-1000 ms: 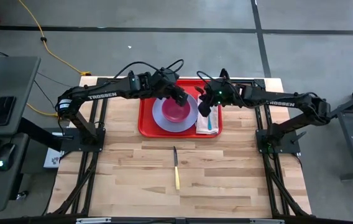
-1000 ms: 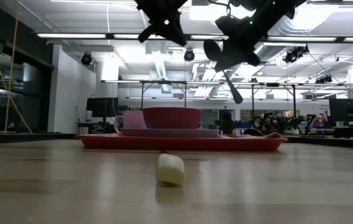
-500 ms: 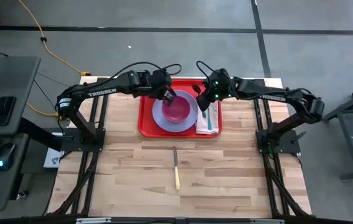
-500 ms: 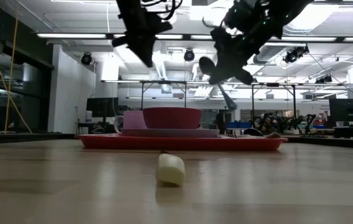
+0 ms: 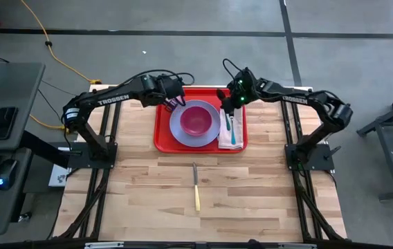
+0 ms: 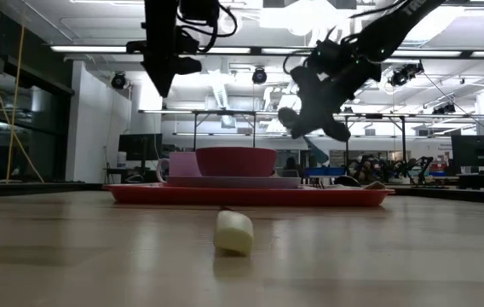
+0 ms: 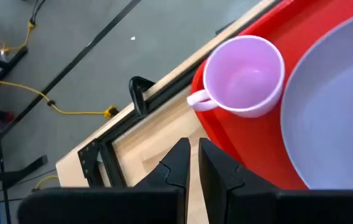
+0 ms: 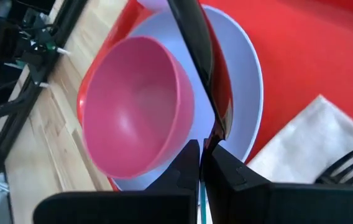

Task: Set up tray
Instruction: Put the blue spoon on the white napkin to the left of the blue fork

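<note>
While our right tool [image 8: 202, 155] pinches a dark glossy spoon [image 8: 206, 87] to the right of the pink plastic bowl [image 5: 198, 120], a slip could knock it off the large red rectangular plastic tray [image 5: 163, 137] at the bench's far edge. Our left tool [image 7: 192, 163] seems slightly open, empty.

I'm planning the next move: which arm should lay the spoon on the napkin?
Right. The right gripper holds the dark spoon over the tray, close to the napkin with the fork. The left gripper hovers by the mug, across the plate.
</note>
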You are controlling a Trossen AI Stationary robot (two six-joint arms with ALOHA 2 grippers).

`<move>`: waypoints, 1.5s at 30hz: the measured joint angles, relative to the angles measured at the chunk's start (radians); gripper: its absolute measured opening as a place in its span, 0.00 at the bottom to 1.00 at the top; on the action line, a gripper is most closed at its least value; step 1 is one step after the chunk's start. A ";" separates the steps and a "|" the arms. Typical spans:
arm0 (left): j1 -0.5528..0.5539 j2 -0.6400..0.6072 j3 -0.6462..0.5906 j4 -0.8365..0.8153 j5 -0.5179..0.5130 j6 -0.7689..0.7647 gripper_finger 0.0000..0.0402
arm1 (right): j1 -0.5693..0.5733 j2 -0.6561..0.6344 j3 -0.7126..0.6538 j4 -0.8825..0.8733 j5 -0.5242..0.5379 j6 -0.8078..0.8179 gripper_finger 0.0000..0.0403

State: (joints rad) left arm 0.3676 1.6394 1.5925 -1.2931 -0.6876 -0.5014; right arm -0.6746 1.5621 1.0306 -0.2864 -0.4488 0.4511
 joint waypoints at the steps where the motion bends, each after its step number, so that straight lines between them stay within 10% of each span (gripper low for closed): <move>1: 0.009 0.000 0.000 0.002 -0.001 0.000 0.16 | -0.004 0.011 0.000 0.002 -0.009 0.008 0.00; 45: 0.110 0.000 -0.193 0.083 -0.081 0.027 0.16 | 0.092 0.020 -0.302 0.337 0.147 0.476 0.00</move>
State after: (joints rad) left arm 0.4778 1.6394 1.3991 -1.2102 -0.7689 -0.4740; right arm -0.5822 1.5818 0.7284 0.0505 -0.3020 0.9276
